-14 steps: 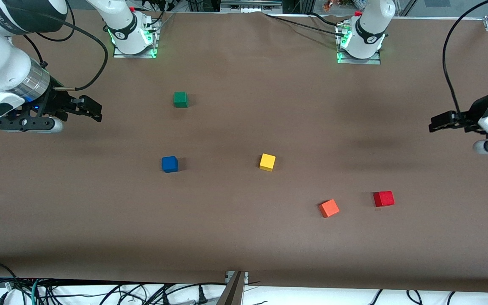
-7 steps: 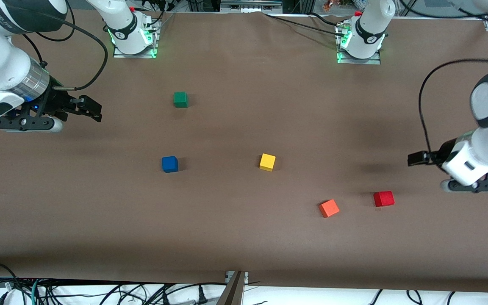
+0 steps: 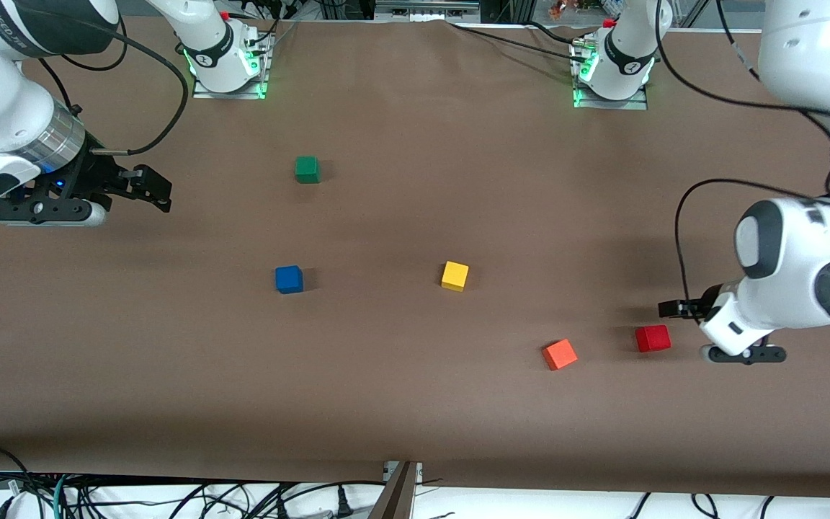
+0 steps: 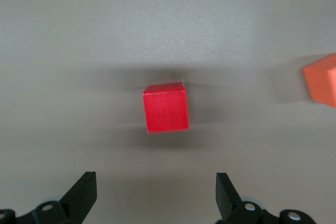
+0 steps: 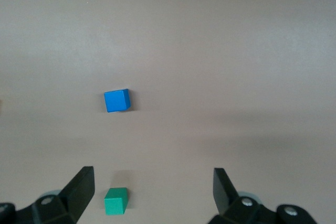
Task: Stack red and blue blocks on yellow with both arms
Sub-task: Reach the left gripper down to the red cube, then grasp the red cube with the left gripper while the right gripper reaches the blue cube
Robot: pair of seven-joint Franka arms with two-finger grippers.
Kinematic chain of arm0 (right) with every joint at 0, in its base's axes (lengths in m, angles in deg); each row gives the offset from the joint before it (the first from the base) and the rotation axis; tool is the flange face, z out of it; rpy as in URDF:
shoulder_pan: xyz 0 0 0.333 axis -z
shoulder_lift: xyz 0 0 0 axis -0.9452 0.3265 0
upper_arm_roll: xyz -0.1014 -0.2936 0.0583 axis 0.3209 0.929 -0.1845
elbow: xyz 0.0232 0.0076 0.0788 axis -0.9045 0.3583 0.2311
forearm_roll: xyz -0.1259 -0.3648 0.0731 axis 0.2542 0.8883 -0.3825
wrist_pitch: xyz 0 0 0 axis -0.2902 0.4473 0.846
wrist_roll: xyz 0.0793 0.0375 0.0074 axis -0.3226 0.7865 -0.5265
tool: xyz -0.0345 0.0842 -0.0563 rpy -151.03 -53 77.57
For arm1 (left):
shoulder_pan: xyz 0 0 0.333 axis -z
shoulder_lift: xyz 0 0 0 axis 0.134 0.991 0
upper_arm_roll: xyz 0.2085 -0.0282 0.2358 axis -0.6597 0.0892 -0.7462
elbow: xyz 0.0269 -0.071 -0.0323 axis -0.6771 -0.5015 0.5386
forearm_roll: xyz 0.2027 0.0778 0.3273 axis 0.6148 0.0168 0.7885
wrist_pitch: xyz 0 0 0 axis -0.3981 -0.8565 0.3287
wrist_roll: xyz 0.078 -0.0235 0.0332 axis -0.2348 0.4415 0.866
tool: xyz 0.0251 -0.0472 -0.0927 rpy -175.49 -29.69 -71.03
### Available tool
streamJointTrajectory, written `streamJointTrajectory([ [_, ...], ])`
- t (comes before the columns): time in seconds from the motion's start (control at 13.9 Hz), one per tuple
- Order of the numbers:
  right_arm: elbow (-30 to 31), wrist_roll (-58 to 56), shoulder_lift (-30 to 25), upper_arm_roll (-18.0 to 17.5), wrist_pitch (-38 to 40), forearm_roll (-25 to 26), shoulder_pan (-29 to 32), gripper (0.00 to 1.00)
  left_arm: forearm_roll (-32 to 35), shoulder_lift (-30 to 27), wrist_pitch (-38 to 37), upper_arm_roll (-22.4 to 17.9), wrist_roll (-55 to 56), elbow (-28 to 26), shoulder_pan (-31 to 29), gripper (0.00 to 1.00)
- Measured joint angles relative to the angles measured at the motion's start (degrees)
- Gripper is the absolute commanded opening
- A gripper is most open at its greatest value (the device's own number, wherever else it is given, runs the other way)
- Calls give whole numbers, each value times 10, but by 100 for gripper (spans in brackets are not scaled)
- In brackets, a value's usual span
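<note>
A small plain green cube sits flat on the brown matte surface, toward the right arm's end and farther from the front camera than the other cubes. A small plain orange cube, lighter than red, rests on the same surface toward the left arm's end, close to the front camera and turned at a slight angle to the surface's edges. The two cubes lie well apart. Along the surface's near edge runs a tangle of black cables on a white strip, and a grey metal bar juts up at its middle.
</note>
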Motion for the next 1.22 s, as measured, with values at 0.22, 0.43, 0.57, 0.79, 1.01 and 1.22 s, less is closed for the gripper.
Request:
streamJointTrajectory([
  [0.22, 1, 0, 17, 0, -17, 0, 0, 100, 0, 22, 55, 0, 0, -29, -2, 100],
  [0.43, 3, -2, 81, -1, -43, 0, -1, 100, 0, 31, 91, 0, 1, -51, -1, 100],
  [0.57, 4, -3, 144, -2, -79, 0, -8, 100, -2, 36, 103, 1, 4, -54, -1, 100],
  [0.79, 2, -3, 206, -5, -139, 0, -28, 100, -23, 44, 124, 2, 8, -55, 1, 100],
  [1.01, 5, 31, 258, -6, -205, 0, -69, 100, -25, 58, 157, 3, 10, -55, 3, 76],
  [1.22, 22, 44, 295, -6, -251, 0, -99, 100, -25, 65, 168, 3, 12, -55, 3, 7],
])
